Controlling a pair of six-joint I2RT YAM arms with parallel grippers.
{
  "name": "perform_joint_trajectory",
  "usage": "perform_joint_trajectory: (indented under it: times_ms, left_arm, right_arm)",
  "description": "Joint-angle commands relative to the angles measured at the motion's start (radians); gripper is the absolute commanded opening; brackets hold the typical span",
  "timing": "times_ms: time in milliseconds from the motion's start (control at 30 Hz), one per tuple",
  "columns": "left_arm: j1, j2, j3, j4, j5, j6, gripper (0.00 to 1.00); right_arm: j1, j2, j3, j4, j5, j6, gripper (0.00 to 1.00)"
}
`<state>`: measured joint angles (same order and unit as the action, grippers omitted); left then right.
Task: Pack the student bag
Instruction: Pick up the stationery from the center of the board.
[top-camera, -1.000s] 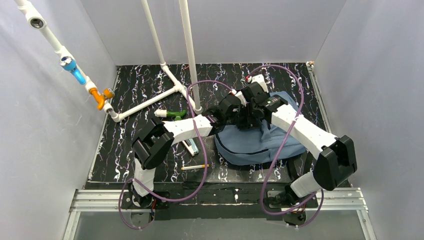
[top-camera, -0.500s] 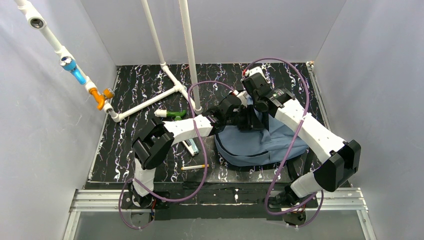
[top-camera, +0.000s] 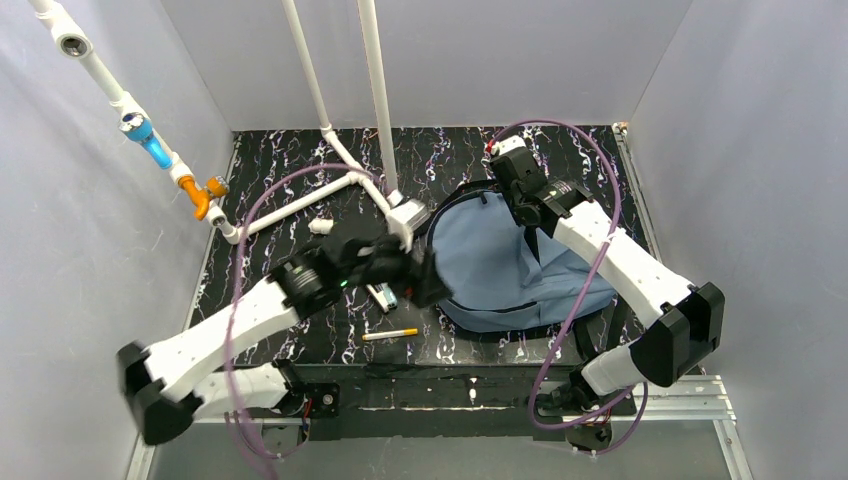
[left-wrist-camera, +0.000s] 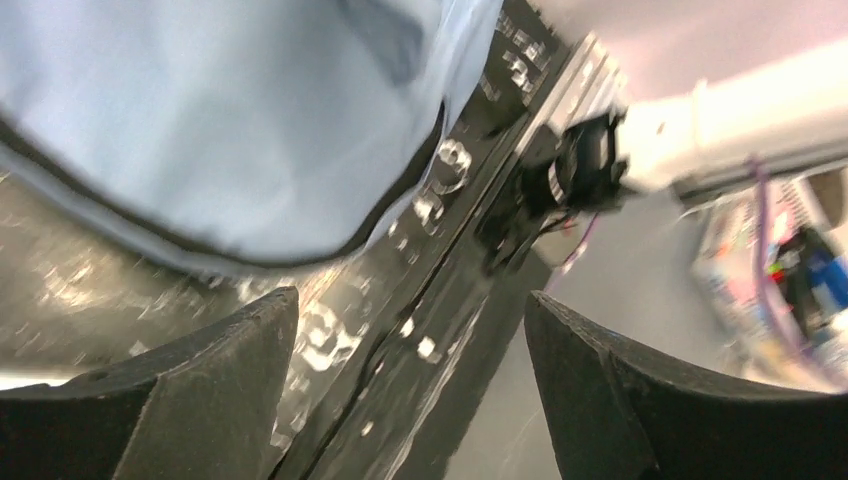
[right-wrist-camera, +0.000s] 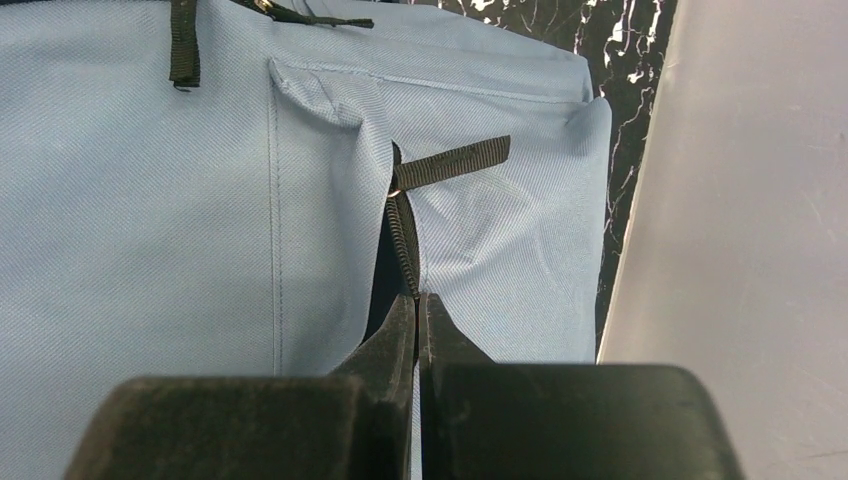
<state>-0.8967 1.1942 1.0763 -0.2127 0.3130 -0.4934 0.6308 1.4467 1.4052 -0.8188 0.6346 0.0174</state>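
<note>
The student bag (top-camera: 500, 265), slate-blue fabric with black trim, lies right of the table's middle. My right gripper (top-camera: 500, 185) is at the bag's far edge. In the right wrist view the right gripper (right-wrist-camera: 418, 298) is shut on the bag's dark zipper edge (right-wrist-camera: 403, 235), with blue fabric (right-wrist-camera: 150, 200) filling the view. My left gripper (top-camera: 428, 282) sits at the bag's left side, apart from it. In the left wrist view the left gripper (left-wrist-camera: 410, 310) stands open with nothing between its fingers, and the bag (left-wrist-camera: 200, 120) lies above them.
A yellow pencil (top-camera: 390, 334) and a pen-like item (top-camera: 380, 295) lie left of the bag near the front edge. A white PVC pipe frame (top-camera: 300, 200) stands at the back left, with a small white piece (top-camera: 322, 226) beside it. Grey walls enclose the table.
My left gripper let go of the bag, opened and swung back to the bag's left side. The right gripper stayed shut on the zipper edge and lifted it slightly.
</note>
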Motion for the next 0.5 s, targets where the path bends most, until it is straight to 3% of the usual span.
perform_joint_trajectory:
  times_ms: [0, 100, 167, 267, 333, 467]
  left_arm:
    - [-0.002, -0.226, -0.199, -0.333, -0.132, 0.266, 0.85]
    - [-0.003, -0.313, -0.316, -0.372, -0.172, 0.293, 0.95]
    - [-0.001, -0.297, -0.339, -0.322, -0.136, 0.317, 0.96]
    - [0.000, -0.137, -0.283, -0.337, -0.220, 0.290, 0.94]
    - [0.001, -0.032, -0.257, -0.327, -0.209, 0.279, 0.88]
    - [0.001, 0.079, -0.278, -0.269, -0.224, 0.254, 0.87]
  right_arm:
    - [0.000, -0.060, -0.011, 0.058, -0.047, -0.014, 0.01]
    - [-0.002, -0.070, -0.022, 0.071, -0.067, -0.014, 0.01]
    - [-0.002, -0.075, -0.030, 0.078, -0.080, -0.014, 0.01]
    - [-0.002, -0.082, -0.029, 0.074, -0.096, -0.014, 0.01]
    - [-0.002, -0.092, -0.029, 0.074, -0.102, -0.014, 0.01]
    - [-0.002, -0.113, -0.028, 0.076, -0.114, -0.013, 0.01]
